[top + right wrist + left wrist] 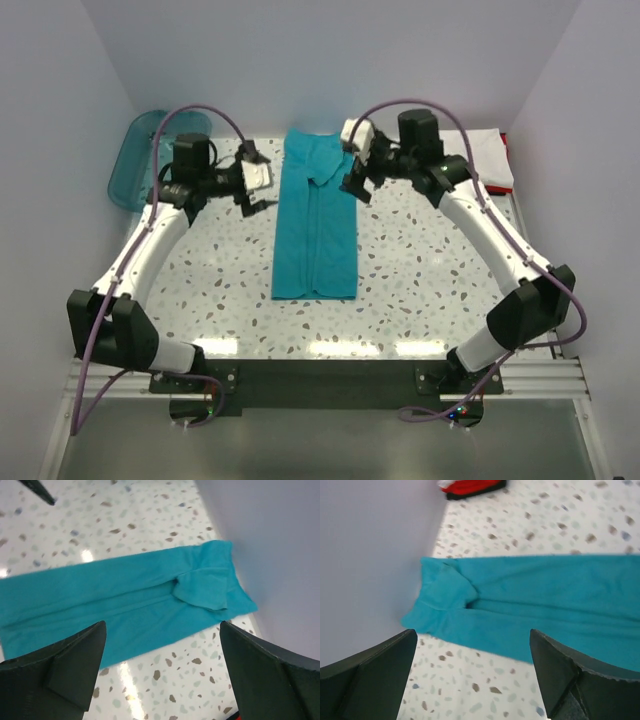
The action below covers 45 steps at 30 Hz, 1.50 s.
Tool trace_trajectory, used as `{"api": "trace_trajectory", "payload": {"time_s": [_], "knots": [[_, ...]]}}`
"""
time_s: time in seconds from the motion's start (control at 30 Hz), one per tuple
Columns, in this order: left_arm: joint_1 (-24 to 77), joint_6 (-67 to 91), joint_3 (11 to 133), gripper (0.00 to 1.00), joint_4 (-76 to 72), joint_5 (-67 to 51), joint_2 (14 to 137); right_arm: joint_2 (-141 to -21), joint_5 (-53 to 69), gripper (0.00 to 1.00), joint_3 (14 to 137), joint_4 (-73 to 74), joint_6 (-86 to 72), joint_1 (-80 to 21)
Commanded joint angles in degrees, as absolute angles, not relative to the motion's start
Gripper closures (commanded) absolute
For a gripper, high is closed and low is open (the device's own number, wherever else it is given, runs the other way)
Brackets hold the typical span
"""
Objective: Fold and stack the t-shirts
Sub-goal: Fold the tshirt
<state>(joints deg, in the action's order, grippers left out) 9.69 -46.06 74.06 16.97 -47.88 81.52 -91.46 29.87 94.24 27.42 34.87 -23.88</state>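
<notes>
- Speckled surface (pixel 200 290) is walled in pale on three sides; I see a translucent teal bin (pixel 135 165) at its far left corner and cannot tell what it holds.
- Teal-blue t-shirt (pixel 315 220) lies mid-surface as a long narrow strip, far end against the back wall.
- White t-shirt (pixel 488 155) sits at the far right corner, red t-shirt (pixel 509 150) showing at its edge.
- Left end effector (pixel 473 632) and right end effector (pixel 162 625) hover spread wide on either side of the strip's far end, holding nothing.
- Bare surface shows along both long edges.
</notes>
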Motion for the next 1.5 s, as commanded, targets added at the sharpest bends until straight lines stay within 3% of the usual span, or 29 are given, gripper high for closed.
{"api": "trace_trajectory", "payload": {"time_s": [0.0,0.1,0.2,0.4,0.43,0.57,0.93,1.03,1.2,1.33,1.4,1.47], "knots": [[10.19,-74.58,66.90,0.00,43.12,-56.06,80.78,-91.06,36.13,0.01,85.89,40.76,51.91,-29.25],[12.82,-83.14,53.67,0.00,48.96,-55.03,73.95,-84.83,33.32,0.01,71.15,37.29,56.51,-33.74],[17.04,-79.72,42.59,0.05,41.33,-52.40,68.92,-80.78,29.28,0.04,57.77,29.82,58.71,-38.75],[23.38,-73.05,30.16,0.30,27.00,-46.94,63.81,-83.67,26.02,0.24,49.22,21.19,55.63,-42.80],[23.64,-71.38,29.54,0.35,24.20,-46.15,64.42,-84.19,25.75,0.31,47.91,19.18,55.63,-43.32],[24.26,-69.62,30.32,0.47,22.68,-42.12,69.86,-86.22,23.47,0.43,45.62,15.04,55.63,-44.38],[24.35,-67.14,33.39,0.49,15.47,-35.69,80.24,-91.49,18.46,0.56,45.44,17.31,60.99,-45.18],[24.26,-69.60,33.49,0.53,16.43,-34.63,82.00,-92.81,17.49,0.61,46.23,17.57,60.29,-45.18],[24.35,-69.78,36.38,0.72,18.80,-34.72,85.78,-93.43,16.88,0.71,46.41,17.67,60.03,-45.18],[24.43,-73.63,38.49,0.87,24.60,-38.05,84.38,-92.38,16.61,1.00,46.84,18.10,58.54,-45.17],[24.96,-74.01,38.15,0.97,26.53,-39.64,81.48,-90.10,18.36,1.00,46.58,18.28,58.01,-45.18],[25.92,-73.91,38.49,0.99,28.99,-40.95,79.20,-88.08,19.51,1.00,46.49,19.86,56.96,-45.88]]}}
